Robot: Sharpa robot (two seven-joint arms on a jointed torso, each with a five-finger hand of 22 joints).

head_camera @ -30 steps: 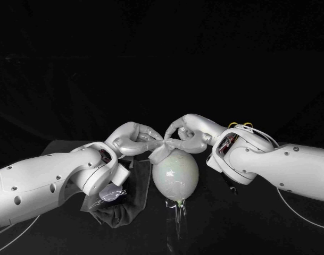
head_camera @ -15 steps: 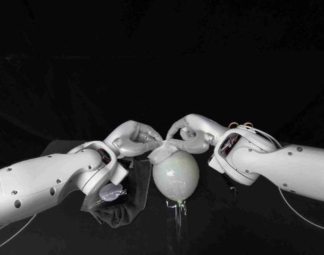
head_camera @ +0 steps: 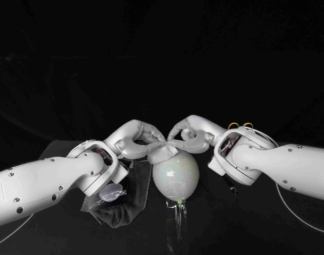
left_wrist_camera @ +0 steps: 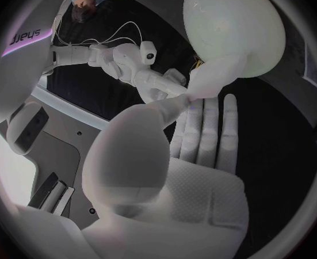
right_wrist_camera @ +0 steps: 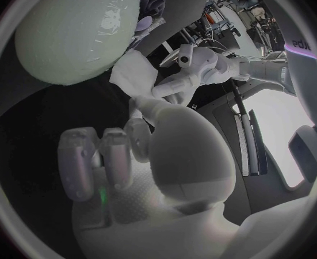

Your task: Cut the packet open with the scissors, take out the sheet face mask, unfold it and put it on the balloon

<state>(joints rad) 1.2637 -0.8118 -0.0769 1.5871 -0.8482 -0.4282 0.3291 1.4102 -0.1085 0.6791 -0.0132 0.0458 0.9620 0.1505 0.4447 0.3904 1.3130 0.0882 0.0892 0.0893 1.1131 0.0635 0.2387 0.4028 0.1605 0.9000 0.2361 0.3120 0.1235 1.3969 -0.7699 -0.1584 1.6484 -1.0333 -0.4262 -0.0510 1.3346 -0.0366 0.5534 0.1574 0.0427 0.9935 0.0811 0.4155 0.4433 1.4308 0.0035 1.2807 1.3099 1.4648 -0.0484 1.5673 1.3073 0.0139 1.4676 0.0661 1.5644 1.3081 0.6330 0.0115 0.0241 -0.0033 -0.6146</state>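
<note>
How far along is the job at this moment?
Done: the sheet face mask is already taken out. In hand: the left hand and the right hand both pinch it at the far end of the balloon. Left: the mask is bunched, covering only that end, so unfolding and spreading it remain.

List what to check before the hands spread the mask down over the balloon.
1. Pinch of left robot hand on white sheet face mask: ok.
2. Pinch of right robot hand on the mask: ok.
3. Mask touching pale egg-shaped balloon: ok, at its far end.
4. Mask unfolded: not ok, bunched.
5. Balloon steadied against rolling: ok.
6. yellow-handled scissors out of the way: ok, apart from the balloon.
</note>
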